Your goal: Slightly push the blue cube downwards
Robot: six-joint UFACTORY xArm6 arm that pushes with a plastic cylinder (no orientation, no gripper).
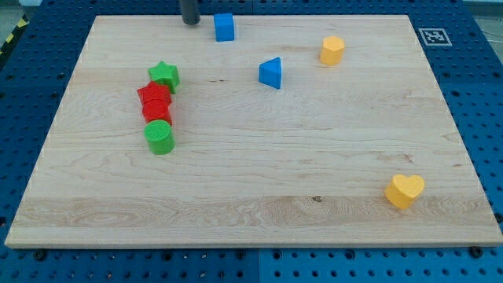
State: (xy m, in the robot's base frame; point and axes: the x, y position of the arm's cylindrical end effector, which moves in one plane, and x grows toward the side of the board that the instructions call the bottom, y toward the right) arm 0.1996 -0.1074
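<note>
The blue cube (pixel 225 27) sits near the view's top edge of the wooden board (pixel 251 220), a little left of centre. My tip (pixel 190 22) comes down from the view's top and rests on the board just to the left of the blue cube, a small gap apart from it.
A blue triangular block (pixel 271 73) lies below and right of the cube. A yellow block (pixel 332 49) is at the upper right, a yellow heart (pixel 404 190) at the lower right. At the left stand a green star (pixel 164 75), a red star (pixel 155 95), a red block (pixel 157 112) and a green cylinder (pixel 159 137).
</note>
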